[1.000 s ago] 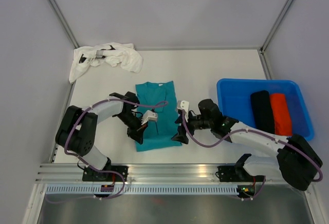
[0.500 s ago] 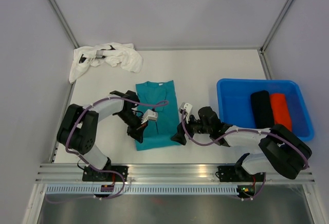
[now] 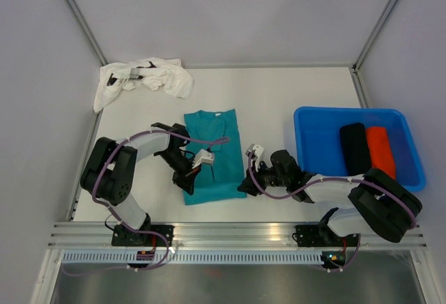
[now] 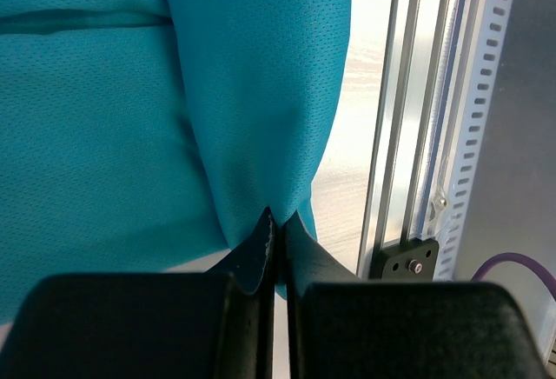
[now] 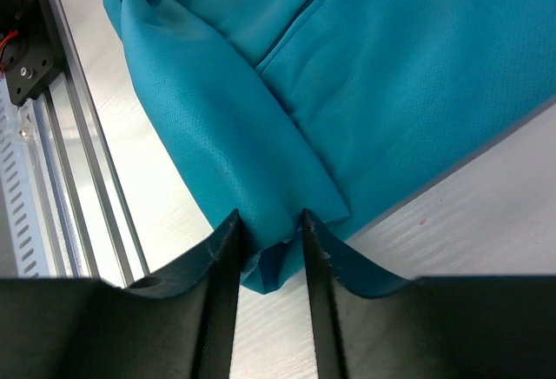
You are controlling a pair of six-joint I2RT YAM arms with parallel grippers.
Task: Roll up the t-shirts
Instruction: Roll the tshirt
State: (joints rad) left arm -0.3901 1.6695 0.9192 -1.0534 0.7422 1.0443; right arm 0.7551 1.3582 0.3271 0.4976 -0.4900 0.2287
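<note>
- The right claw (image 3: 244,184) has dropped a little toward 6 o'clock over the last second and now sits at the 5 o'clock corner of the teal soft cloth t-shirt (image 3: 212,154), which lies folded into a long strip in the middle of the white tabletop (image 3: 279,95)
- Its jaws were spread wide a second ago and have drawn in about halfway; in the right wrist view the right claw (image 5: 265,222) has a raised fold of the teal hem (image 5: 261,170) between its fingers, but I cannot tell whether they are pinching it yet
- The left claw (image 3: 188,180) has not shifted; it is pressed together on the 7 o'clock hem corner, and the left wrist view shows the left claw (image 4: 276,222) with teal cloth (image 4: 261,92) pinched between its closed tips
- Judgement: with both near corners taken, the hem can be turned over toward 12 o'clock to start the roll, provided the right grip is firm
- The crumpled white cloth t-shirt (image 3: 146,81) waits at 11 o'clock
- The rolled black cloth t-shirt (image 3: 355,149) and the rolled orange-red cloth t-shirt (image 3: 380,152) lie side by side in the blue plastic tub (image 3: 306,119) at 3 o'clock, so two look done and two are left
</note>
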